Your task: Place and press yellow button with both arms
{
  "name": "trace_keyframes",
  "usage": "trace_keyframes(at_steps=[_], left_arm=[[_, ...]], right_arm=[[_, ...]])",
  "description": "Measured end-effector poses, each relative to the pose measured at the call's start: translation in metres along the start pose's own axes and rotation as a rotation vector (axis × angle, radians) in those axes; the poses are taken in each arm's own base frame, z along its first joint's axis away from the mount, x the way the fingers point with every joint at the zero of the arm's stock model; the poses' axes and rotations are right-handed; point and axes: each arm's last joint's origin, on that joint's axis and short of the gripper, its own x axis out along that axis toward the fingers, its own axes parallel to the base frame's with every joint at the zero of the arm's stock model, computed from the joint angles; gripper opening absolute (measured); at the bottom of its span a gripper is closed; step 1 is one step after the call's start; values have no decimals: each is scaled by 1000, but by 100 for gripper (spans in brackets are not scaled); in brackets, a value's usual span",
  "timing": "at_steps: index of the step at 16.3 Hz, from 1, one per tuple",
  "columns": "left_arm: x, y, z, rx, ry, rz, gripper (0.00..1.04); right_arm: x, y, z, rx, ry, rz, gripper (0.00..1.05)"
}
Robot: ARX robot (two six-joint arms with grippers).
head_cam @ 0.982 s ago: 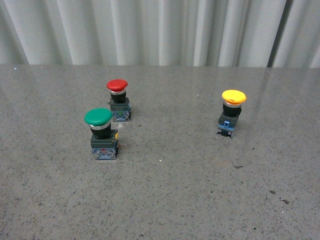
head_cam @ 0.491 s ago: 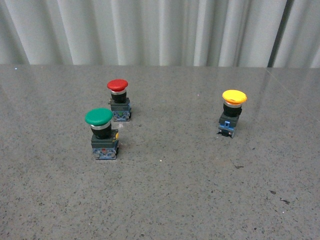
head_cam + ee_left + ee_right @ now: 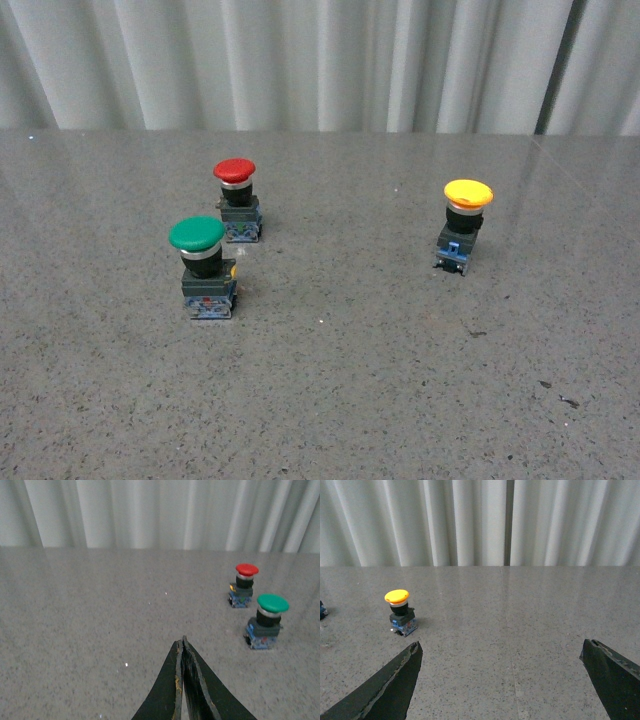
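Observation:
The yellow button (image 3: 462, 222) stands upright on the grey table at the right, yellow cap on a black collar over a blue-and-black base. It also shows in the right wrist view as the yellow button (image 3: 400, 612), ahead of the left finger. My right gripper (image 3: 501, 647) is open wide, with bare table between its fingers. My left gripper (image 3: 182, 640) is shut, its black fingers pressed together with nothing in them, and it hangs over bare table well away from the buttons. Neither arm appears in the front view.
A green-capped button (image 3: 205, 266) and a smaller red-capped button (image 3: 238, 200) stand at the left of the speckled grey table (image 3: 330, 380). Both also show in the left wrist view: green button (image 3: 266, 622), red button (image 3: 243, 585). A pale pleated curtain (image 3: 320, 60) closes the back.

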Motion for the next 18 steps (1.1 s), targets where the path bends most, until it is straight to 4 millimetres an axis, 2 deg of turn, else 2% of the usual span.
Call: trace_keyframes(at_steps=[2, 7, 16, 18], left_arm=[[-5, 0, 6, 0, -61, 4, 2], [-4, 0, 3, -1, -43, 2, 4], [-4, 0, 3, 0, -42, 2, 100], [-4, 0, 3, -1, -43, 1, 98]], right_arm=[[0, 0, 0, 0, 1, 0, 98], [0, 0, 0, 0, -1, 0, 98], [0, 0, 0, 0, 0, 0, 98], [1, 1, -1, 35, 21, -57, 98]])
